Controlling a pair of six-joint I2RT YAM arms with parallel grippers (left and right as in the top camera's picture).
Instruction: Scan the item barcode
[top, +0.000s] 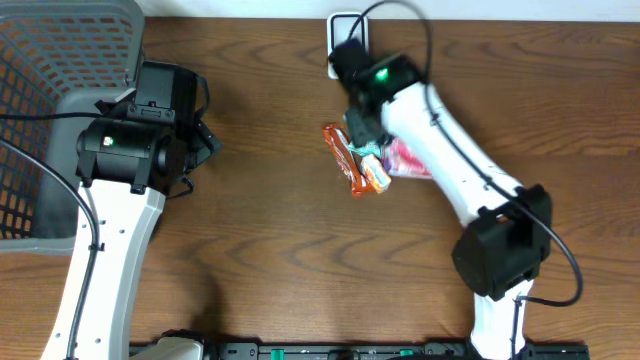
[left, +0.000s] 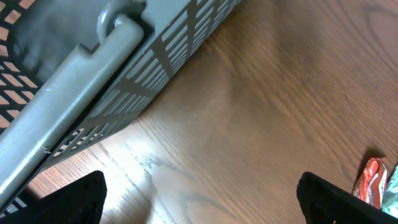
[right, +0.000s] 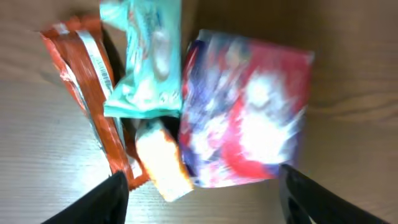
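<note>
**Four packets heaped mid-tabletop, right hand wide above them**

Items. Four packets, one of each kind, in a tight heap on the brown wood tabletop (top: 260, 250), a little toward its far edge and right of centre.
- Orange-red wrapper (right: 81, 81): long and crinkled, with a pale strip down its length. It lies on the left side of the heap in the right wrist view.
- Mint packet (right: 146, 62): glossy and pinched at its seam, overlapping the wrapper's edge.
- Small orange packet (right: 163, 158): stubby, tucked under the mint one.
- Red-and-blue pouch (right: 249, 118): the largest, squarish, touching the mint and orange packets. Its print is too blurred to read.

Right hand (right: 202, 193): directly over the heap, fingers spread wide on either side, gripping nothing.

Left hand (left: 199, 186): fingers wide apart, with bare wood between them. It sits beside the one grey mesh basket (top: 60, 100) at the left edge, well apart from the heap.
</note>
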